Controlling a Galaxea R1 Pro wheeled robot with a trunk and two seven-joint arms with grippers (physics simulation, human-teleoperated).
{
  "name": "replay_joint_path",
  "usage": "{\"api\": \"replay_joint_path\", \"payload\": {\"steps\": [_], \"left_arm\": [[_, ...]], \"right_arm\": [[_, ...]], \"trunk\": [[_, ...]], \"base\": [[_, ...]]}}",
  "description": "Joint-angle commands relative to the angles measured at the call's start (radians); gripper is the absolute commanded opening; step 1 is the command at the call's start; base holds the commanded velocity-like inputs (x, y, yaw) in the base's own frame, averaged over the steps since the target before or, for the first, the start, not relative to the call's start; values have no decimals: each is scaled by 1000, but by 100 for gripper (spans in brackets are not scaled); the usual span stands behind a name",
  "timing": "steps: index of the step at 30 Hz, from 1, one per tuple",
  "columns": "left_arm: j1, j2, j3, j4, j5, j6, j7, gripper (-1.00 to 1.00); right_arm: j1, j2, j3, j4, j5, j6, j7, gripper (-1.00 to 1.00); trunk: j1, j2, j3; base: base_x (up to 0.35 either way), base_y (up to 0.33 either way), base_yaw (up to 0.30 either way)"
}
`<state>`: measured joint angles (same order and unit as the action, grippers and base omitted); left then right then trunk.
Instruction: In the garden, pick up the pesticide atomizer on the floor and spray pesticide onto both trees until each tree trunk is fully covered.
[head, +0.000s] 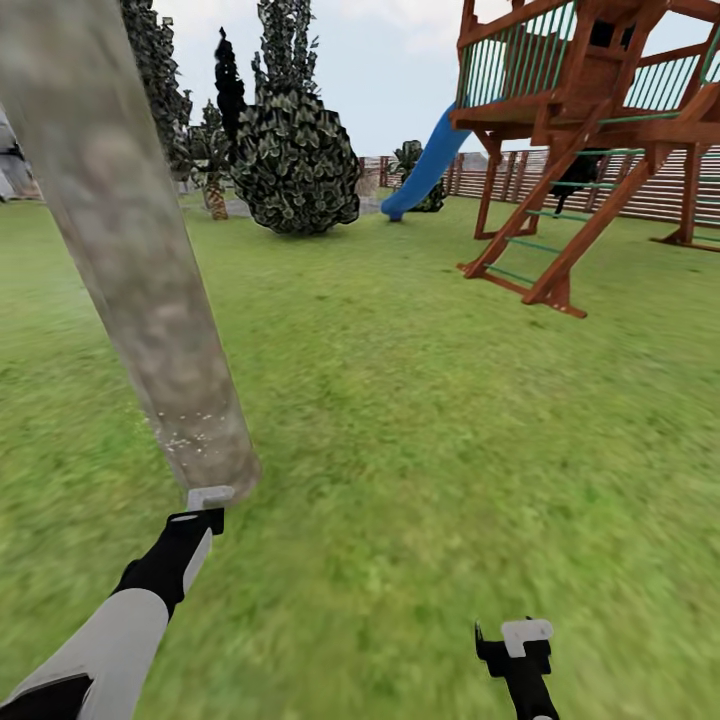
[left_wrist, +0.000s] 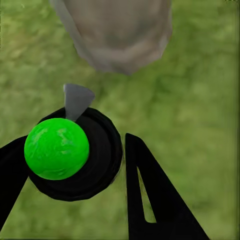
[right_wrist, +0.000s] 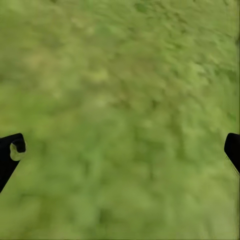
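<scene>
**Sprayer held at the foot of the tree trunk**

A wide lawn (head: 430, 420) is seen stretching ahead of both grippers, ringed at its far side by a slatted wooden fence (head: 660, 190). A wooden play tower (head: 590, 120) with a blue slide (head: 425, 165) is set far ahead of the right gripper (head: 512, 640), and a dark leafy bush (head: 295, 160) is placed well beyond the left gripper (head: 205, 508).

A thick, mottled grey-tan tree trunk (head: 130, 270) is planted just ahead of the left gripper, its base met by grass close to the fingertips. In the left wrist view the same trunk (left_wrist: 117, 32) is seen beyond the fingers (left_wrist: 150, 200).

The sprayer (left_wrist: 75, 155), a black round body with a bright green cap and a grey nozzle aimed toward the trunk, is clasped between the left fingers.

The right gripper is held over bare grass (right_wrist: 120, 120), its fingers spread wide with nothing between them.
</scene>
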<state>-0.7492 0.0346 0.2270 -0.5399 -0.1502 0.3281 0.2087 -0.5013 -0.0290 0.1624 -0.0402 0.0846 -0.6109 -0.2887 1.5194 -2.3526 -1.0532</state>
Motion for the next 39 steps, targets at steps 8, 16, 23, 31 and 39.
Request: {"api": "replay_joint_path", "payload": {"steps": [8, 16, 23, 31, 39], "left_arm": [[-1, -1, 3, -2, -11, 6, -2, -100], [-1, -1, 2, -2, -11, 6, -2, -100], [0, 4, 0, 4, -14, 8, -2, -100], [0, -1, 2, 9, -11, 8, -2, -100], [-1, -2, 0, 3, -11, 8, -2, -100]], "right_arm": [[0, 0, 5, 0, 9, 2, -10, 100], [0, 0, 5, 0, 9, 1, -9, 100], [0, 0, 5, 0, 9, 2, -10, 100], [0, 0, 5, 0, 9, 1, -10, 100], [0, 0, 5, 0, 9, 2, -10, 100]], "trunk": [[0, 0, -1], [0, 0, -1], [0, 0, -1], [0, 0, -1], [0, 0, -1]], "base": [[141, -268, 268], [138, -268, 277], [138, -268, 276], [138, -268, 85], [109, -268, 0]]}}
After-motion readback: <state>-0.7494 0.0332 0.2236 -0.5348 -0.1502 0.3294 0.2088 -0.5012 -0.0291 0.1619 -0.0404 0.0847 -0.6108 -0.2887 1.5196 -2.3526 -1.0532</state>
